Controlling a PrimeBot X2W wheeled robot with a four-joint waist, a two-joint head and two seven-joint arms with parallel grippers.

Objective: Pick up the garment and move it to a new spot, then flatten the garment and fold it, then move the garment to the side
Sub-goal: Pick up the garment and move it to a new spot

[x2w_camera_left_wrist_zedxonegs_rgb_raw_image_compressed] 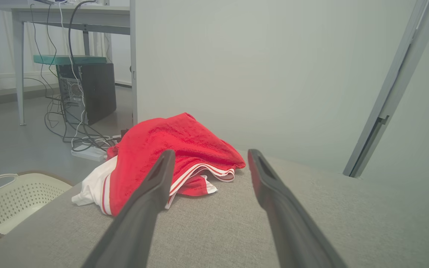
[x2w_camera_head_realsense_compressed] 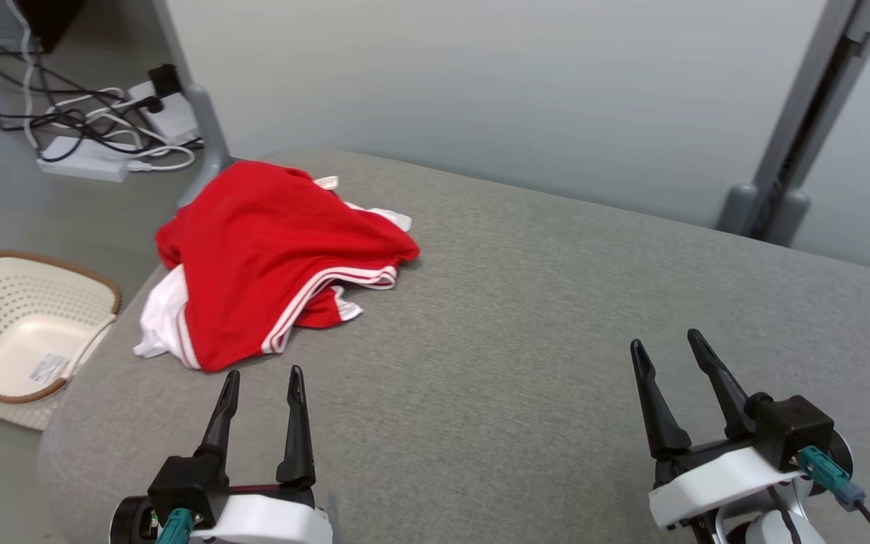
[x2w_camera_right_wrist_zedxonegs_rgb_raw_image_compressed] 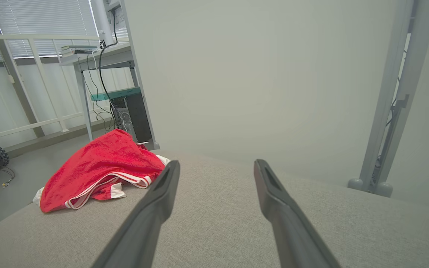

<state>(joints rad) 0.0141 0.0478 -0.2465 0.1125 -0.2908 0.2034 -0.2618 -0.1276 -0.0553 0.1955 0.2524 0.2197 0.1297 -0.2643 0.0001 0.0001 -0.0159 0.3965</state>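
Observation:
The garment (x2w_camera_head_realsense_compressed: 269, 257) is a crumpled red piece with white stripes and white trim, heaped at the far left of the grey padded surface (x2w_camera_head_realsense_compressed: 526, 317). The left wrist view has the garment (x2w_camera_left_wrist_zedxonegs_rgb_raw_image_compressed: 169, 149) just ahead of the fingers, and the right wrist view has the garment (x2w_camera_right_wrist_zedxonegs_rgb_raw_image_compressed: 99, 167) off to the left. My left gripper (x2w_camera_head_realsense_compressed: 263, 384) hovers just short of its near edge, open and empty. Far to the right, my right gripper (x2w_camera_head_realsense_compressed: 667, 349) is open too, with nothing between its fingers.
A cream perforated basket (x2w_camera_head_realsense_compressed: 20, 332) sits on the floor left of the surface. Cables and power strips (x2w_camera_head_realsense_compressed: 103, 128) lie on the floor behind it. A grey post (x2w_camera_head_realsense_compressed: 797, 136) stands at the back right, a pale wall panel behind.

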